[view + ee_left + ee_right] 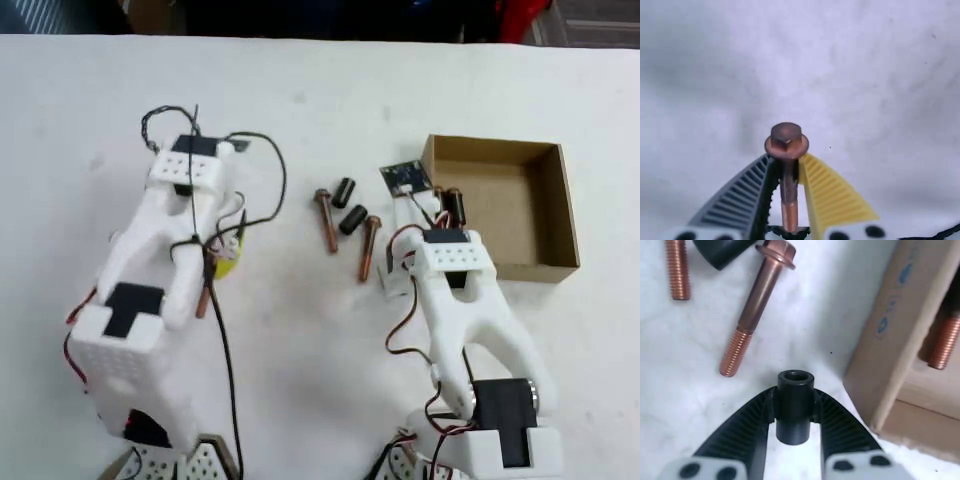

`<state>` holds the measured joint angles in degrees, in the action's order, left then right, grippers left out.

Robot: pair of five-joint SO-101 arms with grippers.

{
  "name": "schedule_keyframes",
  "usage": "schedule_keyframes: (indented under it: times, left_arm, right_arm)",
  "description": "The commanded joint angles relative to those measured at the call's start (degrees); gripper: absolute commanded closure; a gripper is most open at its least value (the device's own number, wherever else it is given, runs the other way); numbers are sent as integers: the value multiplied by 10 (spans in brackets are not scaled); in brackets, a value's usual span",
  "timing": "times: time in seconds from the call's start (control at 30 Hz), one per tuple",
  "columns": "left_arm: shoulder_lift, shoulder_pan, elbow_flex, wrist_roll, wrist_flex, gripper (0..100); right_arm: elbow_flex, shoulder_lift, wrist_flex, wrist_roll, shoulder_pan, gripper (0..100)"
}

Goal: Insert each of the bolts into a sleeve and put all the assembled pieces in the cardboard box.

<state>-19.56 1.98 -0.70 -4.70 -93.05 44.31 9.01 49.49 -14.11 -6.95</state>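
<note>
Left gripper pinches a copper bolt by the shank, just under the flanged head. The head points away from the wrist, over bare table. The bolt is solid metal: stiff, heavy for its size, and its smooth shank likely slides on the ribbed pads. Holding it near the head looks right, since that keeps the rest of the shank free.

In the middle, first loose bolt and second loose bolt lie flat on the table. Far sleeve sits just beside the first bolt's head. Near sleeve lies between the two bolts. Both are short black tubes, probably rigid and light, and they may roll if nudged. Best taken across the outer wall, with the bore left open.

Right gripper is clamped on a held sleeve across its wall. The bore is open and faces away from the wrist. It sits just beside the outer wall of the cardboard box.

Inside the box lies a threaded bolt end, likely a finished piece.
</note>
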Motion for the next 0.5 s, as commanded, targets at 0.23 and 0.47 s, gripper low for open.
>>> schedule_keyframes:
  times: [0.23,0.47]
  left_arm:
    - [272,6,-268,33,137,980]
    - [327,-2,-372,185,273,980]
  right_arm:
    - [-2,6,-4,-1,2,982]
    - [-2,4,-6,-1,2,982]
